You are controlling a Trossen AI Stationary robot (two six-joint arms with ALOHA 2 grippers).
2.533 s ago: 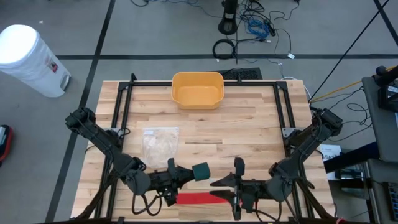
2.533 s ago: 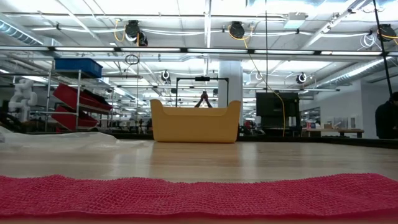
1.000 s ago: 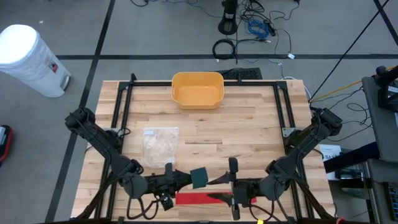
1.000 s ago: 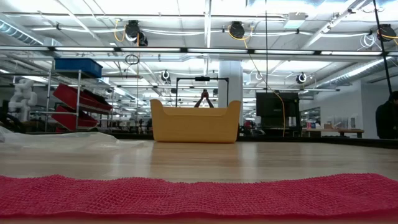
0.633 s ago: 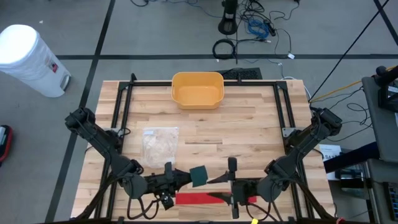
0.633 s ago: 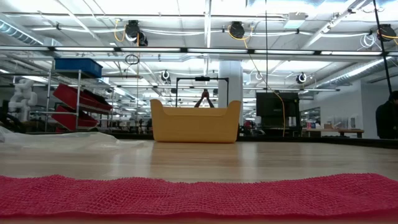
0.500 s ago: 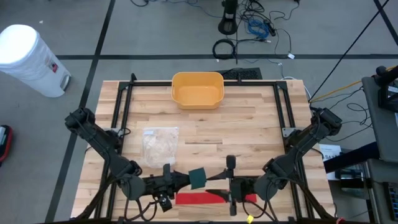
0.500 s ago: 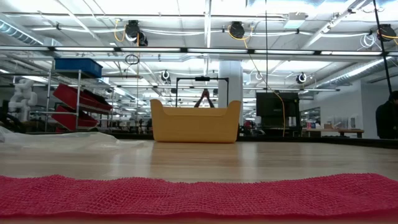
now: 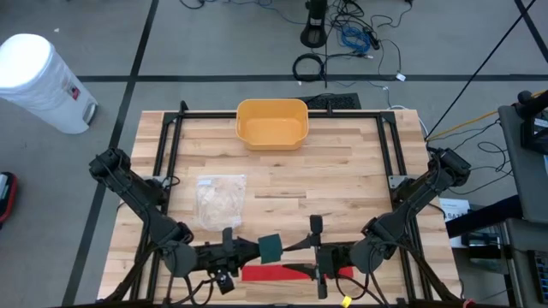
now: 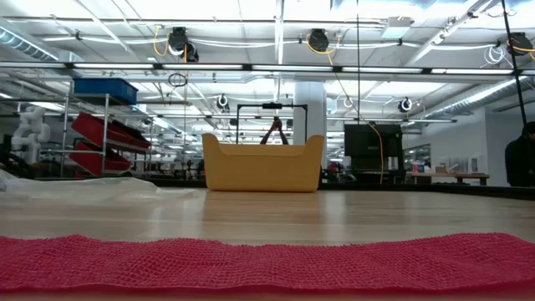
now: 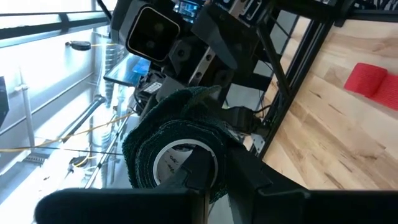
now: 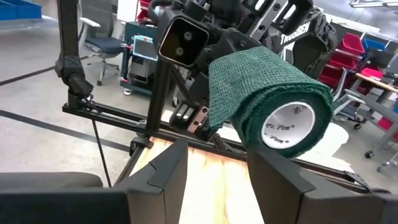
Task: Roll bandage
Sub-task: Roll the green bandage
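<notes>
While your left gripper fingers pinch the dark green bandage roll above the red mesh bandage strip, your right gripper fingers stand apart, empty; rolling looks barely begun.

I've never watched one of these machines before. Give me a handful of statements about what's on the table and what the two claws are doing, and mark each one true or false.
1. The left gripper is shut on the green bandage roll. True.
2. The green roll lies flat on the table. False: it is held up between the two grippers.
3. A red bandage strip lies near the table's front edge. True.
4. The yellow bin holds the red strip. False: the bin looks empty and sits at the far edge.
5. The right gripper clamps the green roll. False: its fingers stand open, with the roll just ahead of them.
6. A clear plastic bag lies on the table's left half. True.
</notes>
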